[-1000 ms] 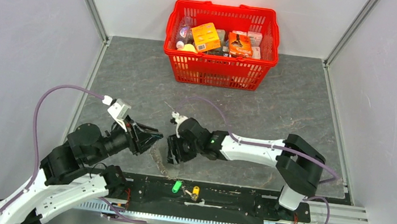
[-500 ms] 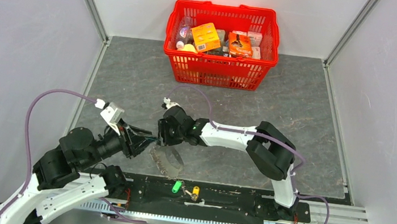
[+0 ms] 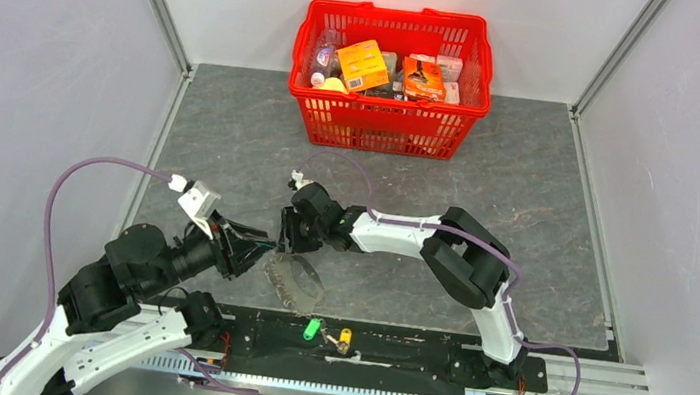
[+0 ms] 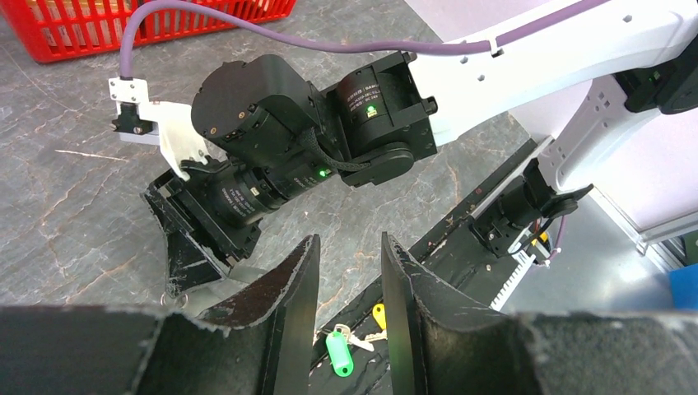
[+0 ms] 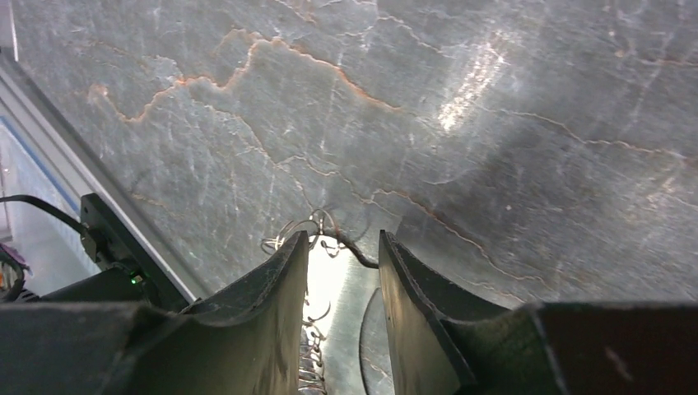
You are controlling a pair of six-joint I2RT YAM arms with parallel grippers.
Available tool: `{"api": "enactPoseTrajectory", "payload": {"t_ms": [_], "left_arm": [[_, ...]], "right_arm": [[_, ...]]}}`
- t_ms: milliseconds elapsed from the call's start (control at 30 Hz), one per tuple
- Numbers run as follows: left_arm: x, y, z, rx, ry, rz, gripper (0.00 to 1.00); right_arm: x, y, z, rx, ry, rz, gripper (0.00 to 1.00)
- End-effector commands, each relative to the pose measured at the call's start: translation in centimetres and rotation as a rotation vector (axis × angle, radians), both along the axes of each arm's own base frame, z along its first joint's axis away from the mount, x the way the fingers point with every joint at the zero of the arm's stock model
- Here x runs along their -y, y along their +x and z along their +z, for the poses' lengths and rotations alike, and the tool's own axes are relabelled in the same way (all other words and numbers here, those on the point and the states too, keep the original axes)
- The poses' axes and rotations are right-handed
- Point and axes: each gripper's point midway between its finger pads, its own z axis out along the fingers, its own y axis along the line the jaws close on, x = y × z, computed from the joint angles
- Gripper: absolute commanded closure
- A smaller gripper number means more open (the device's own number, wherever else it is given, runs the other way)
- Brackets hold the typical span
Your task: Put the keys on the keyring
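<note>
The keyring (image 3: 293, 282), a thin grey wire loop with a coiled side, lies on the grey table just beyond the black base strip. My right gripper (image 3: 288, 242) is open and reaches down over its far end. In the right wrist view the wire loop (image 5: 323, 234) sits between the fingertips of the right gripper (image 5: 342, 239), with the coil (image 5: 310, 362) running back under the left finger. My left gripper (image 3: 258, 243) is open and empty, close beside the right one. The green key (image 3: 311, 330) and yellow key (image 3: 345, 337) lie on the base strip. Both also show past the open left gripper (image 4: 350, 239): green key (image 4: 338, 352), yellow key (image 4: 378, 314).
A red plastic basket (image 3: 385, 126) full of packets stands at the back of the table. The black base strip (image 3: 407, 354) runs along the near edge. Grey walls close in left and right. The right arm's wrist (image 4: 313, 123) fills the left wrist view just ahead of my left fingers.
My right gripper has swung left and away from the bases to the keyring's far end. My left gripper has drawn back a little to the left. The keys have not moved.
</note>
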Motion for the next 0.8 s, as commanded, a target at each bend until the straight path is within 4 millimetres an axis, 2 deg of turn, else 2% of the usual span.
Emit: {"api": "enactPoseTrajectory", "payload": {"t_ms": [0, 367, 767], "left_arm": [[-0.2, 0.3, 0.8, 0.039, 0.018, 0.009, 0.6], [-0.1, 0.4, 0.7, 0.033, 0.01, 0.009, 0.6], [-0.2, 0.6, 0.4, 0.033, 0.025, 0.02, 0.59]], "right_arm": [[-1.6, -0.1, 1.2, 0.008, 0.071, 0.028, 0.56], [-2.0, -0.6, -0.1, -0.031, 0.067, 0.045, 0.59], [-2.4, -0.7, -0.5, -0.039, 0.081, 0.057, 0.77]]}}
